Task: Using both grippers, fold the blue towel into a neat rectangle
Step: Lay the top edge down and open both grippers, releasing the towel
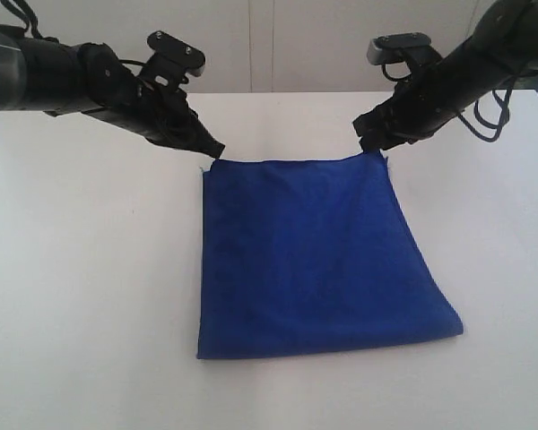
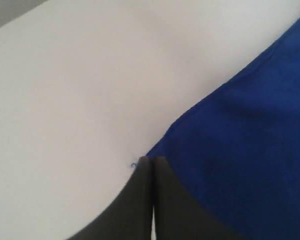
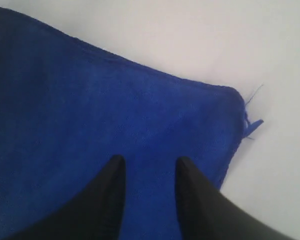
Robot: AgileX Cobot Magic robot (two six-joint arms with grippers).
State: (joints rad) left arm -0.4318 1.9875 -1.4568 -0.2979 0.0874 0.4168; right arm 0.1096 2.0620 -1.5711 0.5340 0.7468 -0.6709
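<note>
The blue towel (image 1: 314,260) lies flat on the white table (image 1: 90,296), folded into a near square with the doubled edge nearest the camera. My left gripper (image 1: 218,153) is shut, its tips above the far left corner; no cloth shows between the fingers. In the left wrist view the gripper (image 2: 154,159) is above the towel (image 2: 250,140) right beside a small loose thread (image 2: 134,164). My right gripper (image 1: 369,143) is at the far right corner. In the right wrist view it (image 3: 150,162) stands open just above the towel (image 3: 115,110), near a frayed corner tag (image 3: 252,125).
A pale wall (image 1: 278,45) rises behind the table's far edge. Both dark arms reach in from the upper corners, cables hanging on the right arm (image 1: 484,112). Bare white table surrounds the towel on all sides.
</note>
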